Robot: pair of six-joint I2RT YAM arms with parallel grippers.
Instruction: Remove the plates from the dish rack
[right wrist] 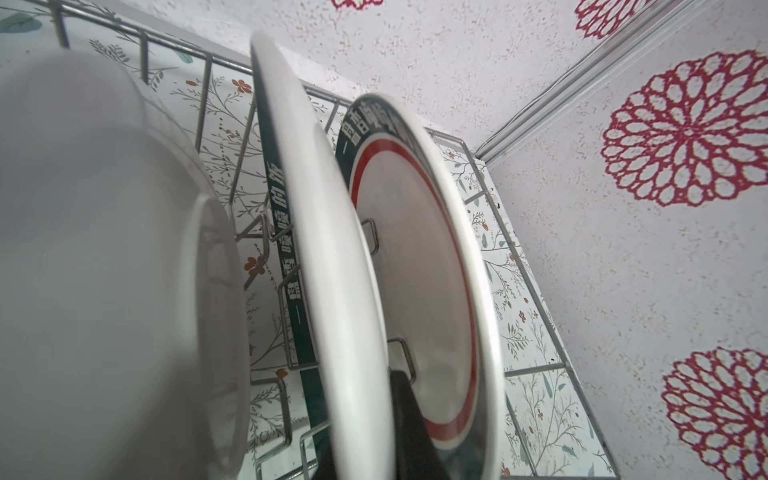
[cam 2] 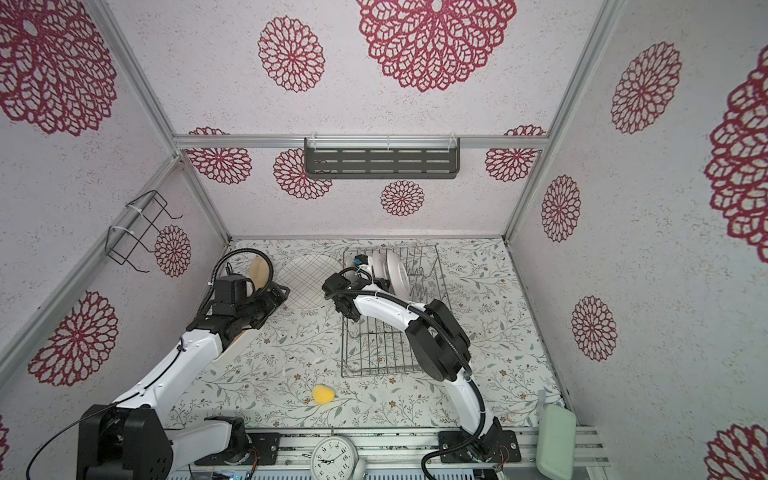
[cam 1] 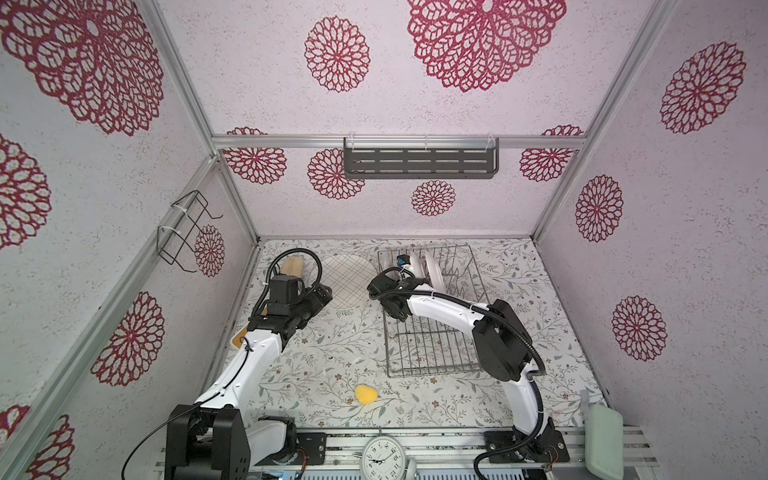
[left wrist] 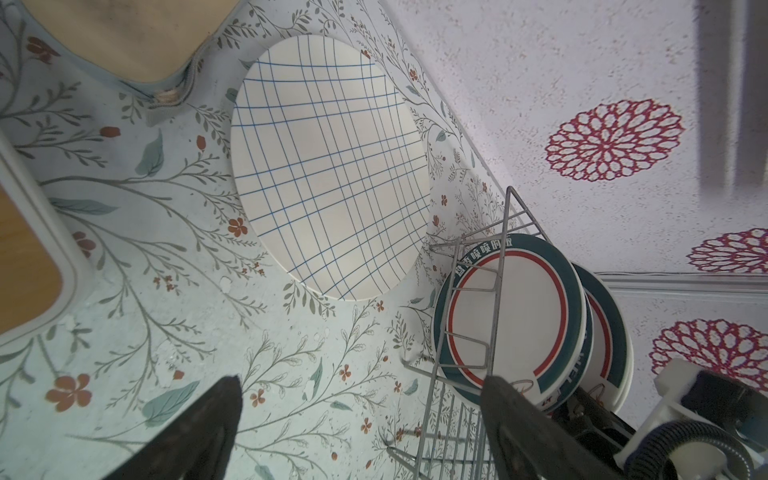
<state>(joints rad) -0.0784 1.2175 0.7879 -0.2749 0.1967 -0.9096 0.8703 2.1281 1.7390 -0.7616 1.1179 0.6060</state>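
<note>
The silver wire dish rack (cam 1: 432, 353) (cam 2: 378, 345) sits right of centre. Three white plates (cam 1: 434, 268) (cam 2: 395, 270) with dark green rims stand upright among its prongs at the far end. In the right wrist view my right gripper (right wrist: 365, 436) is shut on the rim of the middle plate (right wrist: 332, 270), with one dark finger (right wrist: 409, 419) between it and the red-ringed plate (right wrist: 415, 249). The large grid-lined plate (cam 1: 345, 280) (left wrist: 328, 166) lies flat on the table left of the rack. My left gripper (cam 1: 326, 295) (left wrist: 361, 415) stays open and empty at that plate's near-left edge.
A wooden board (cam 1: 291, 266) lies under the left arm at the back left. On the front of the table there is a yellow sponge (cam 1: 365, 394). A clock (cam 1: 382, 457) and a pale green pad (cam 1: 604, 440) are at the front rail. On the walls hang a dark shelf (cam 1: 419, 160) and a black wire holder (cam 1: 183, 232).
</note>
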